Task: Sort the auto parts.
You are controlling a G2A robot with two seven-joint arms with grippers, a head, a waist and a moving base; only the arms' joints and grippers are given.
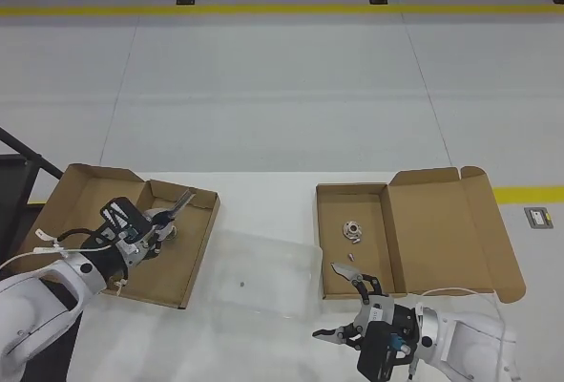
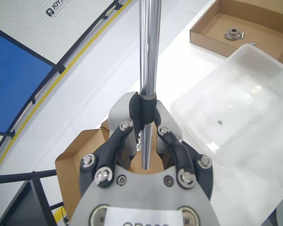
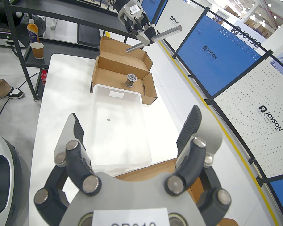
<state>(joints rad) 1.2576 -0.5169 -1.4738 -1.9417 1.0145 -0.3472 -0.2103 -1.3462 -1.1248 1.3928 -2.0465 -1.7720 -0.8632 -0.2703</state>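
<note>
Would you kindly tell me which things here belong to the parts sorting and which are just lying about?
Job: rod in the left end effector, flange, gear, bin, left box, right box.
Lying about: orange bottle, cup, red bottle, pegboard.

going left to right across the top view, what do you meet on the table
left cardboard box, with the left tool holding a metal rod over it → clear plastic bin → right cardboard box, with a flanged metal part in its tray
</note>
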